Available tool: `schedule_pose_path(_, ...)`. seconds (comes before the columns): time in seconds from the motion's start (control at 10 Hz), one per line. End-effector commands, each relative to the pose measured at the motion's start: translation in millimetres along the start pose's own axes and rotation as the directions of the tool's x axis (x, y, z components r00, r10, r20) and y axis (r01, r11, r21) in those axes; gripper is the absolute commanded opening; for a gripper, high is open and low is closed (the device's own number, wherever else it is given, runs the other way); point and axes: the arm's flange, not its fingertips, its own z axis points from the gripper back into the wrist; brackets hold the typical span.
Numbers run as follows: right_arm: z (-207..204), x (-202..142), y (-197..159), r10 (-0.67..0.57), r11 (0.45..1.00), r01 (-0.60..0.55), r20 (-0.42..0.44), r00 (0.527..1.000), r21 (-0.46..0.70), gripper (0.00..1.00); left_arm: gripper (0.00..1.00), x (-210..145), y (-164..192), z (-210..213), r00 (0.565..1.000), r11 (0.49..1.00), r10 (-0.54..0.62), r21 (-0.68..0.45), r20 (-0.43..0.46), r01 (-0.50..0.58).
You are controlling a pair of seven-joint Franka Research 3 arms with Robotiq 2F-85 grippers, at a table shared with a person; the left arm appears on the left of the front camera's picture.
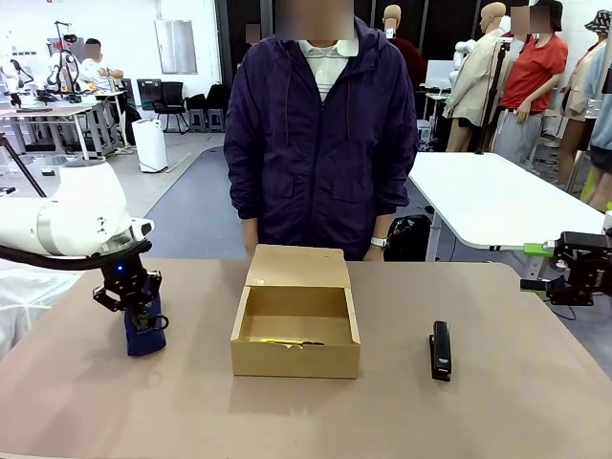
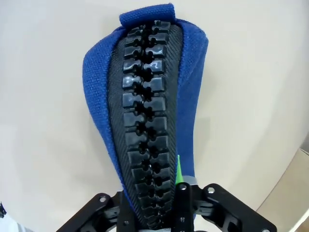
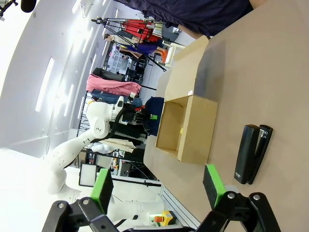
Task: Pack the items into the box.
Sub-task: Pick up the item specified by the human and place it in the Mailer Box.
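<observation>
Presently, the left gripper [image 1: 141, 314] stands over the near left part of the table [image 1: 497, 411], pointing down onto the navy pouch [image 2: 145, 96]. The pouch rests on the tabletop with its black zipper facing up, well to the left of the box [image 1: 296, 356]. In the left wrist view the pouch's near end sits between the fingers, and a green pad [image 2: 179, 170] lies against its blue side, so the fingers pinch the pouch. Whether the pouch is clear of the surface cannot be told.

The box sits at the table's middle with its flap lid [image 1: 298, 266] folded back toward the person [image 1: 325, 143] at the far edge. The yellow-green pen [image 1: 275, 342] lies on the box floor, close to the front wall.

The right gripper [image 3: 157, 186] hangs above the table's right edge, its two green-padded fingers [image 3: 102, 187] spread wide and holding nothing. A black stapler [image 1: 440, 350] lies on the table right of the box, apart from it.
</observation>
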Motion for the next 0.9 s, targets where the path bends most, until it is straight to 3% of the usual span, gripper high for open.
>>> schedule_pose_path(0.0, 4, 2, 6, -0.016, 1.000, 0.016, -0.016, 1.000, 0.001, 1.00, 0.00, -4, 3, 5, 1.000, 1.000, 0.017, 0.018, 0.003, -0.017)
schedule_pose_path(0.2, 4, 2, 6, -0.016, 1.000, 0.016, -0.016, 1.000, 0.001, 1.00, 0.00, -6, 6, 25, 1.000, 1.000, -0.021, 0.003, -0.004, 0.021)
schedule_pose_path(0.4, 4, 2, 6, -0.016, 1.000, 0.016, -0.016, 1.000, 0.001, 1.00, 0.00, -17, 12, 101, 0.977, 0.979, -0.197, -0.060, -0.083, 0.193)
schedule_pose_path(0.6, 4, 2, 6, -0.016, 1.000, 0.016, -0.016, 1.000, 0.001, 1.00, 0.00, -57, 37, 200, 0.885, 0.886, -0.458, -0.131, -0.084, 0.446)
schedule_pose_path(0.8, 4, 2, 6, -0.016, 1.000, 0.016, -0.016, 1.000, 0.001, 1.00, 0.00, -105, 65, 244, 0.791, 0.787, -0.609, -0.165, -0.060, 0.594)
